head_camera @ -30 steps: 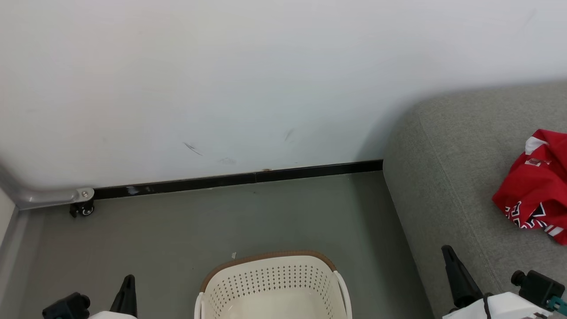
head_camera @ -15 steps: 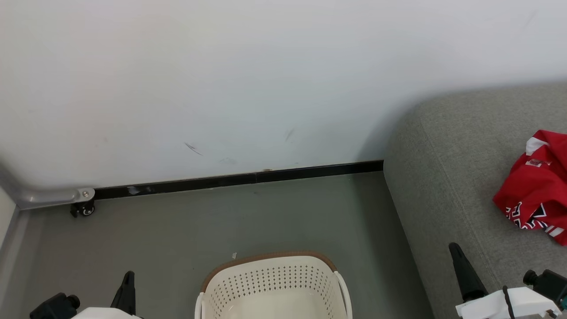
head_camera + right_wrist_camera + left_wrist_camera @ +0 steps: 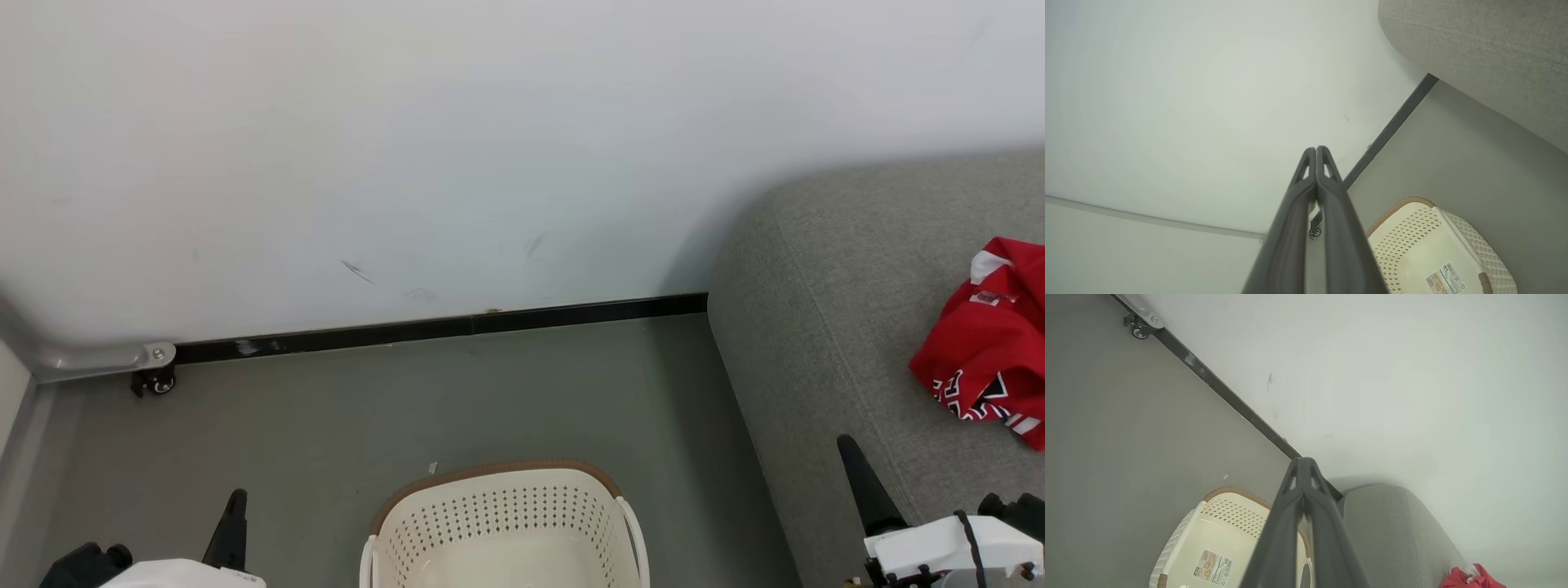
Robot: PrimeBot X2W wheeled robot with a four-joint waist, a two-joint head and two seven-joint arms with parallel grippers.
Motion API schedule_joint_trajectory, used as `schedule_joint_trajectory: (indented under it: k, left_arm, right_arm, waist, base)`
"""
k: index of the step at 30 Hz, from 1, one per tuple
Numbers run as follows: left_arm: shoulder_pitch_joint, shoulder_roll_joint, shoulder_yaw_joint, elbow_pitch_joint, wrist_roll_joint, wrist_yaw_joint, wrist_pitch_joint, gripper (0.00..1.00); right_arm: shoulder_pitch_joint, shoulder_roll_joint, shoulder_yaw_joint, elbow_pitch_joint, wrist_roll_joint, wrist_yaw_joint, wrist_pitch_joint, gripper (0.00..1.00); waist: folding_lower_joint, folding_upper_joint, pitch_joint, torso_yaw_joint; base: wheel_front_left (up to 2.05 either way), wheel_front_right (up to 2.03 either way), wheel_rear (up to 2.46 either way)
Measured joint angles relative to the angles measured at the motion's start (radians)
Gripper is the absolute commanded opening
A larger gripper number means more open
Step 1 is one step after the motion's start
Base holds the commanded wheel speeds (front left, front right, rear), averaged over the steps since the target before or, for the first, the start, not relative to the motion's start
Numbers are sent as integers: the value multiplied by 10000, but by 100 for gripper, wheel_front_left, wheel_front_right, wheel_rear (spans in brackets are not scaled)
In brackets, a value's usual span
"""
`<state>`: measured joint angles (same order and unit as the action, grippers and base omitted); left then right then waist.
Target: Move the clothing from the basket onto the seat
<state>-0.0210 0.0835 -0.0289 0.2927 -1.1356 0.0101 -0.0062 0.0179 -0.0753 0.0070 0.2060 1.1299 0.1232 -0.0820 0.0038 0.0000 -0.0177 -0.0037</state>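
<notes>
The red clothing [image 3: 992, 343] lies bunched on the grey sofa [image 3: 824, 327], just beyond the right hand [image 3: 1316, 152] and to its right. The basket [image 3: 498, 472] stands on the floor [image 3: 367, 416] between that hand and the left hand [image 3: 1303, 462]. Both hands have their fingers pressed together and hold nothing.

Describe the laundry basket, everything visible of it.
The basket is cream-white plastic, its walls pierced with rows of small holes, its top rim brown and woven-looking, with pale handles at its sides. It stands upright on the grey floor, apart from the sofa to its right, its near part cut off in the head view. The inside that shows is bare but for a printed label stuck to its bottom. Only the floor touches it.
</notes>
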Motion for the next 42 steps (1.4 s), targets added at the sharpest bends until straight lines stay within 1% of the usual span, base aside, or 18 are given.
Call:
schedule_joint_trajectory:
  k: [5,10,17,32,34,35,42]
  left_arm:
    - [-114,-86,167,-2,-646,-217,174,0]
    - [-136,-157,318,-4,-1285,-378,334,0]
    - [-160,-228,546,-6,-2153,-591,594,0]
    - [-355,-445,1026,-19,-4090,-1195,1091,0]
    - [-386,-470,1101,-19,-4381,-1208,1154,0]
    - [-395,-481,1135,-21,-4493,-1292,1202,0]
    - [-444,-506,1156,-25,-4592,-1317,1208,0]
  right_arm:
    - [-69,-25,-35,58,809,0,119,0]
    - [-181,-65,-98,150,1576,0,261,0]
    - [-295,-163,-167,244,2658,2,466,0]
    - [-562,-265,-270,407,4957,2,909,0]
    - [-663,-288,-286,428,5294,2,922,0]
    - [-699,-299,-293,431,5444,2,924,0]
    - [-708,-314,-305,483,5651,2,997,0]
  waist:
    - [-19,0,52,6]
    - [-25,0,91,11]
    - [-29,0,130,19]
    - [-32,0,190,36]
    - [-32,0,196,38]
    - [-32,0,200,39]
    - [-32,0,201,39]
  base:
    - [0,0,0]
    - [0,0,0]
    - [0,0,0]
    - [0,0,0]
    - [0,0,0]
    - [0,0,0]
    - [0,0,0]
